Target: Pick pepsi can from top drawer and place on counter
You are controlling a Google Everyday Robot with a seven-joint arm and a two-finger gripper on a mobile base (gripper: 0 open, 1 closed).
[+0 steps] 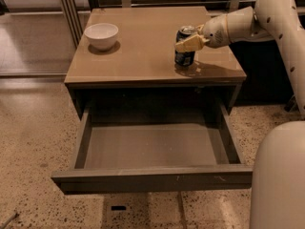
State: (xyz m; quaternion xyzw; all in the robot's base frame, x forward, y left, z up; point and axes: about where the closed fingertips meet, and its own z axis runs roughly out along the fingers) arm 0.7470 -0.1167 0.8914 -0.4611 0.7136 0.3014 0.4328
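The pepsi can (184, 56) is dark with a silver top and stands upright at the right of the tan counter (143, 46), a little back from its front edge. My gripper (190, 43) reaches in from the right and is shut on the can's upper half, with one tan finger (188, 44) across its front. The can's base is at the glossy surface, above its reflection. The top drawer (152, 178) is pulled fully out below the counter, and its grey floor (152, 144) holds nothing.
A white bowl (101, 35) sits at the counter's back left. My white arm (267, 18) spans the upper right, and a white part of the robot's body (279, 175) fills the lower right beside the drawer. Speckled floor (28, 142) surrounds the table.
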